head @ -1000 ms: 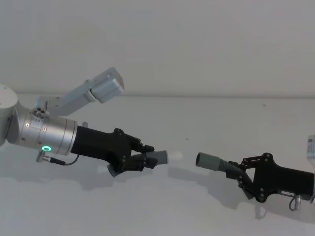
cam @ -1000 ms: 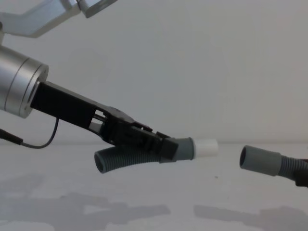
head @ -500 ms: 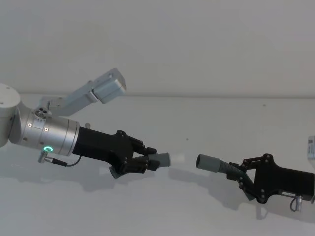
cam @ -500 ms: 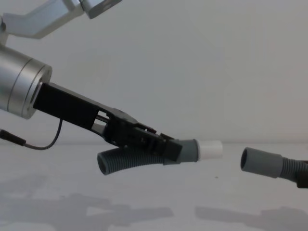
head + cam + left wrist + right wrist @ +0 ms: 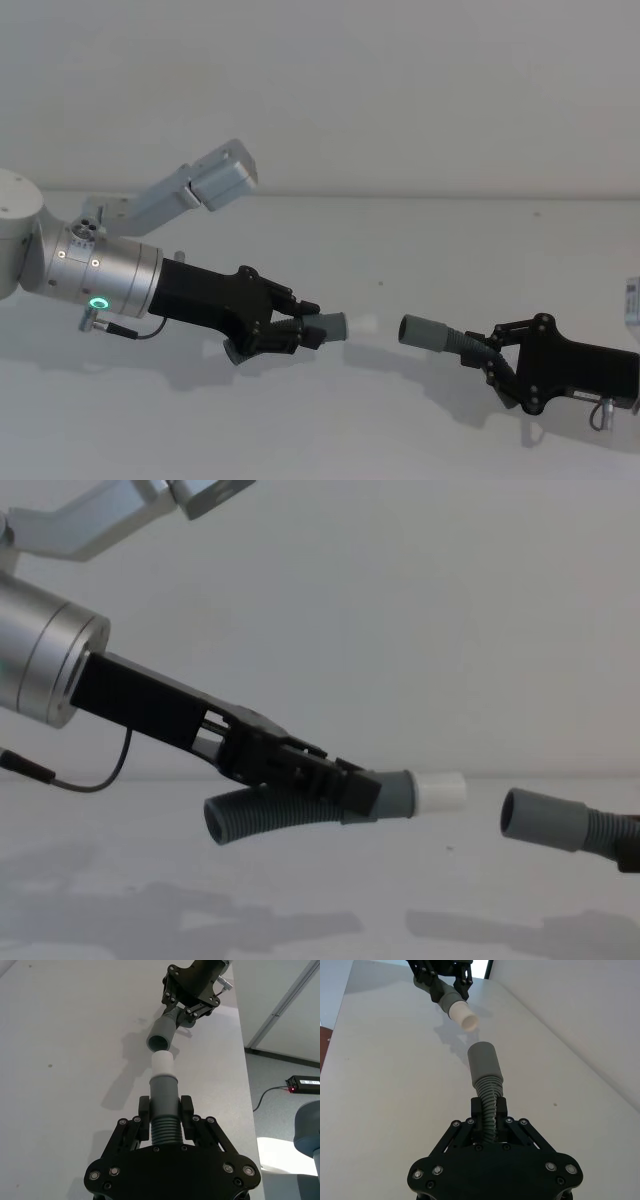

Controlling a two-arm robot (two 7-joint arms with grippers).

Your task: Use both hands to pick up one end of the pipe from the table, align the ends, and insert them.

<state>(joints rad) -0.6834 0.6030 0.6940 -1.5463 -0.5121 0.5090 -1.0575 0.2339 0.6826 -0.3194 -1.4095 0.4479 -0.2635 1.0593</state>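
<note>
Table spreads wide and bare from left to right. Its far edge meets a plain wall, and in the left wrist view its near edge drops off to floor. Open surface lies all round both arms.

From the left, the left gripper reaches in on a long black mount behind a silver wrist with a green ring light. Its fingers are clenched on the smooth cuff of the left hose piece, where it meets the ribs. This piece is held clear above the table, and its free tail droops down to the left of the fingers.

From the right, lower and a little nearer, the right gripper comes in with its fingers clamped on the ribbed part of the right hose piece, which is also lifted off the surface. Shadows lie on the table under both pieces.

At the tip of the left piece, the white spigot points right. The socket cuff of the right piece opens left towards it. The two ends are near each other but apart, with a clear gap of bare table between them. In the chest view the spigot sits slightly higher than the socket. In the left wrist view they are almost in line.
</note>
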